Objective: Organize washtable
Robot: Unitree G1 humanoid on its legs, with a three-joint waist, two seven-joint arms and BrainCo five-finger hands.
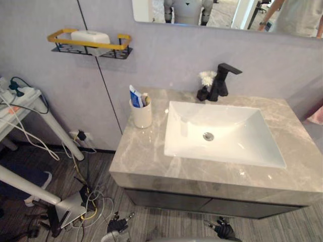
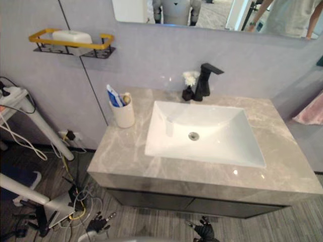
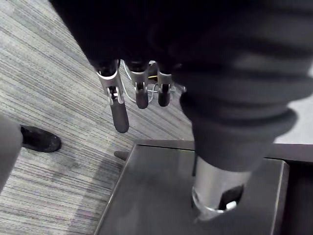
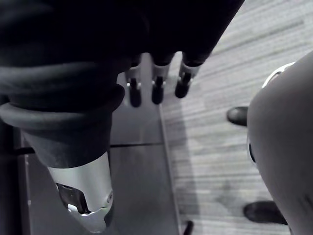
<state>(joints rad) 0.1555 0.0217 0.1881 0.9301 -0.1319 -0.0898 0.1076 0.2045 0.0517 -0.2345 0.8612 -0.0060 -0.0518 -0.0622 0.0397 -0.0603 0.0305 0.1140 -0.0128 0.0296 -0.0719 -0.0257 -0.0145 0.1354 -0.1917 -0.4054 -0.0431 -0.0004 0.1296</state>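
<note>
Washtable (image 1: 146, 156): grey marbled countertop on a dark cabinet (image 1: 166, 200), set against a grey wall.
Basin (image 1: 242, 146): white, rectangular, sunk into the right-hand part of the countertop, with a round metal drain (image 1: 208, 136) at its centre.
Faucet (image 1: 222, 80): matte black, upright at the back edge of the basin, spout pointing right.
Vase (image 1: 203, 93): small and black, holding white flowers (image 1: 207, 78). It stands just beside the faucet on its left.
Cup (image 1: 142, 115): cream, upright on the countertop left of the basin, near the back.
Cup contents: a blue-and-white toothpaste tube (image 1: 135, 96) leans left. A paler item beside it is too small to identify.
Wall shelf (image 1: 60, 36): yellow rail on a black wire frame, mounted on the wall up and left of the washtable, carrying a white soap box (image 1: 91, 37).
Mirror (image 1: 227, 12): above the faucet, reflecting a person's arm and pale shirt at its right end.
Side table (image 1: 45, 113): white and slanted-legged, left of the washtable, with a power strip (image 1: 22, 93) and cables on top.
Floor: grey wood-grain planks, with loose white and yellow cables (image 1: 86, 201) near the cabinet's left corner.
Left hand (image 1: 117, 225): low, in front of the cabinet's left part and below the countertop edge. Its fingers (image 3: 120, 110) are straight and slightly spread, pointing at the floor.
Right hand (image 1: 223, 231): low, in front of the cabinet's middle. Its fingers (image 4: 156, 90) are straight, side by side, pointing at the floor.
</note>
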